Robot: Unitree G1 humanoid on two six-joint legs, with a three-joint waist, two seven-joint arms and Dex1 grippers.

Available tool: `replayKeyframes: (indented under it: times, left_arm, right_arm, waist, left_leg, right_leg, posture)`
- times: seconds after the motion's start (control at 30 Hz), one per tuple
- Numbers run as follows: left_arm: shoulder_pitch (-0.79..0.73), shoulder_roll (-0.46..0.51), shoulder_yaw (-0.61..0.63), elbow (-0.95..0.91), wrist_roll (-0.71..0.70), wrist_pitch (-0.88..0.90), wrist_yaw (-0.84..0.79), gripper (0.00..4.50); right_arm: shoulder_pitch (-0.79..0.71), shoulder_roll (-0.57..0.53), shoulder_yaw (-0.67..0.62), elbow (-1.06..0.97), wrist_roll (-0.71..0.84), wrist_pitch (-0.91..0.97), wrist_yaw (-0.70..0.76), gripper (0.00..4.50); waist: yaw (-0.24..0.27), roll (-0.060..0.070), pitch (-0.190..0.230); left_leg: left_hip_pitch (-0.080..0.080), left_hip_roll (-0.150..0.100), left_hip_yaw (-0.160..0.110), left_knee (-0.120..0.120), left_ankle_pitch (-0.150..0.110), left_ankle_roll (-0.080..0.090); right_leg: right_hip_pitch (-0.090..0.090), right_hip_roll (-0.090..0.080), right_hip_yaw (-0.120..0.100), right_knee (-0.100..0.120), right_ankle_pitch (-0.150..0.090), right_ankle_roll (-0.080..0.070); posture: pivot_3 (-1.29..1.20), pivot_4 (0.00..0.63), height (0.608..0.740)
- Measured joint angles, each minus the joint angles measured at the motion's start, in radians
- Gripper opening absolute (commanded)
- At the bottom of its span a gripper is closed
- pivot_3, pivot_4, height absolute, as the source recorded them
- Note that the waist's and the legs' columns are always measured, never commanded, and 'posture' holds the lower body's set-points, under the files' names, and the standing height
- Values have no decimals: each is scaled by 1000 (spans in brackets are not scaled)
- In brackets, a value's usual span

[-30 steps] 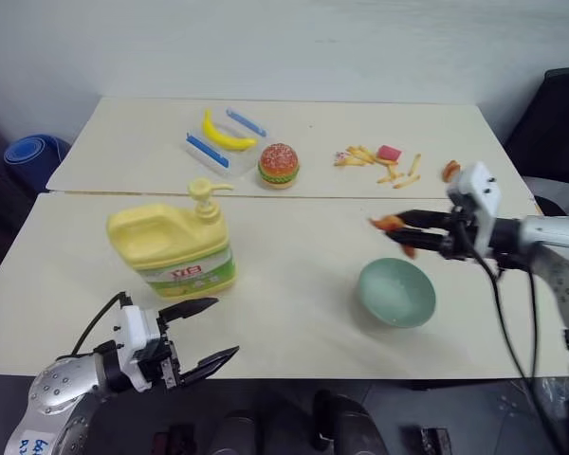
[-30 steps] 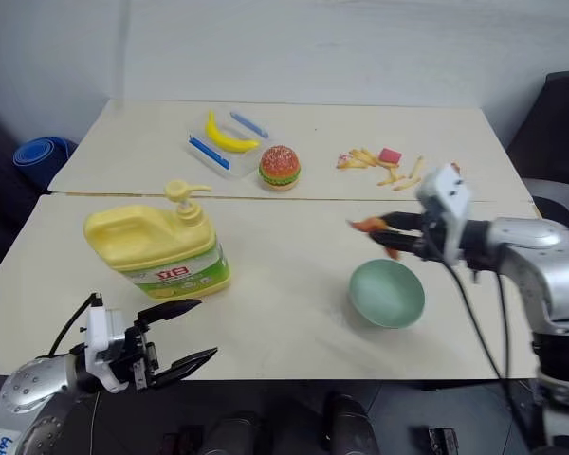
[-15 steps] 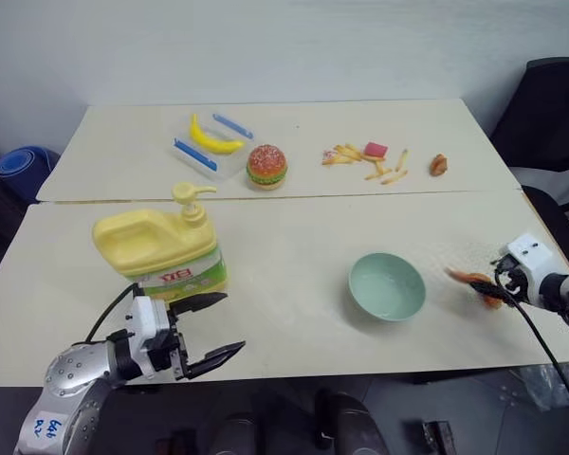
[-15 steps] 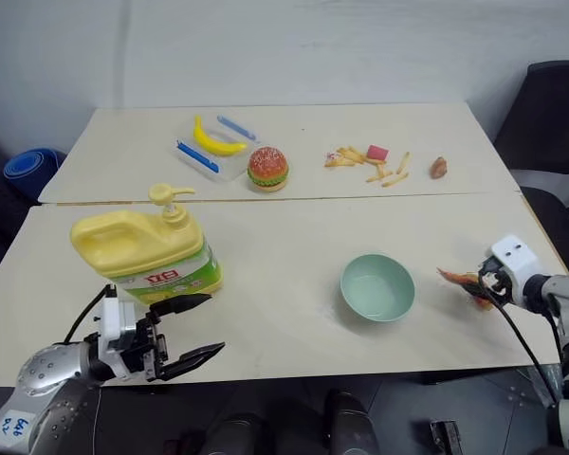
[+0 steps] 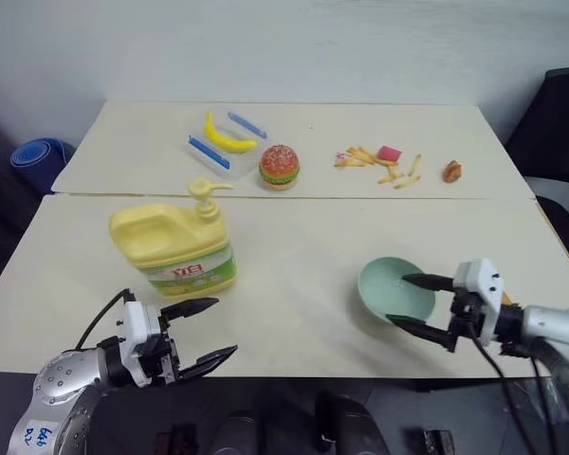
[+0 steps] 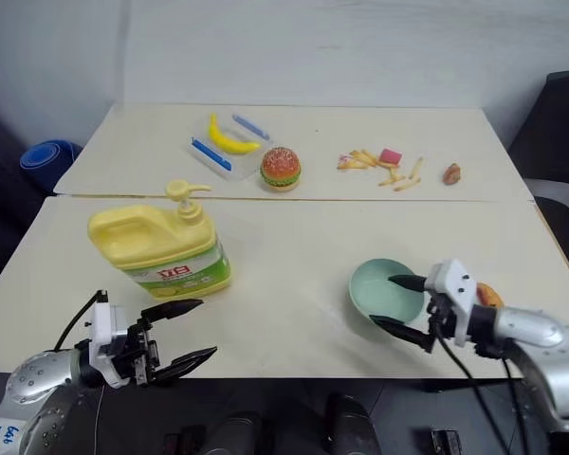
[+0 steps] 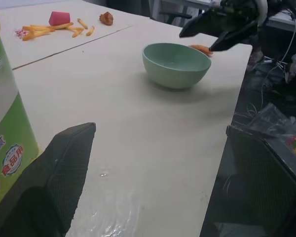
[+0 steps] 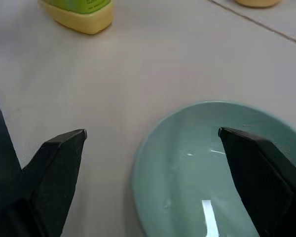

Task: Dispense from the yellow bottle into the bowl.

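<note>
- One yellow bottle [image 5: 175,245]: upright, left of the bowl [image 5: 395,290], bare table [image 5: 294,265] between them.
- One bowl: near the table's front edge.
- Left gripper [image 5: 199,334]: fingers apart, empty, just before the bottle.
- Right gripper [image 5: 412,303]: fingers apart, straddling the bowl's rim.

Both eye views look down from the head across the table [image 5: 294,265]; each wrist view sits low, close, sharing the bowl [image 7: 176,64].
</note>
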Motion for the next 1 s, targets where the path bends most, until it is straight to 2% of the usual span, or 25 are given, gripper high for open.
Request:
replayKeyframes:
  times: [0.17, 0.27, 0.43, 0.63, 0.7, 0.8, 0.87, 1.0]
  left_arm:
    - [2, 0, 2, 1, 2, -8, 5, 4500]
    - [9, 0, 2, 1, 2, -9, 5, 4500]
    - [10, 0, 7, 1, 3, -16, 9, 4500]
    - [59, -13, 84, -15, -49, 8, 48, 4500]
    - [92, -13, 118, -57, -112, 54, 69, 4500]
    - [155, 16, 204, -179, -295, 164, 110, 4500]
    - [167, 57, 277, -257, -436, 229, 168, 4110]
    - [-17, 130, 393, -330, -649, 263, 341, 2894]
  right_arm:
    - [-27, 49, 95, 72, -160, 0, -131, 4467]
    - [-36, 49, 137, 99, -199, 21, -135, 3889]
    - [-75, 64, 176, 116, -225, -1, -126, 2150]
    - [-124, 73, 201, 134, -275, -112, -105, 25]
    - [-143, 59, 201, 135, -276, -139, -74, 25]
    - [-200, 25, 215, 137, -273, -178, 17, 25]
    - [-283, 0, 232, 134, -253, -166, 96, 0]
    - [-514, -1, 286, 119, -208, -110, 220, 0]
  waist:
    - [-2, 0, 0]
    - [-2, 0, 0]
    - [-3, 0, 0]
    - [-4, -1, 0]
    - [-5, -3, 0]
    - [-5, -4, 1]
    - [-5, -4, 2]
    - [-3, -1, 2]
  left_leg:
    - [0, -1, 0, 0, 1, 1]
    - [0, -1, 0, 0, 1, 1]
    - [0, -1, 0, 0, 1, 2]
    - [-1, -1, 0, 0, 1, 2]
    - [-1, -1, 0, 0, 1, 2]
    - [-1, -1, -1, 0, 1, 2]
    - [-1, -1, -1, 1, 2, 2]
    - [0, -1, -4, 1, 3, 0]
  right_leg:
    - [-2, -1, 0, 0, 0, 0]
    - [-2, 0, -1, 0, 0, 0]
    - [-2, 0, -1, 1, 0, 0]
    - [-3, 0, -1, 1, 0, 0]
    - [-2, 0, -1, 0, 0, 0]
    - [-2, -1, 0, 0, 0, 0]
    - [-2, -1, -1, 1, 0, 0]
    - [-2, 0, -3, 3, -1, -2]
  posture:
    - [0, 150, 740]
    - [0, 150, 740]
    - [0, 150, 740]
    - [0, 150, 740]
    - [0, 150, 740]
    - [0, 150, 740]
    - [0, 150, 740]
    - [0, 150, 740]
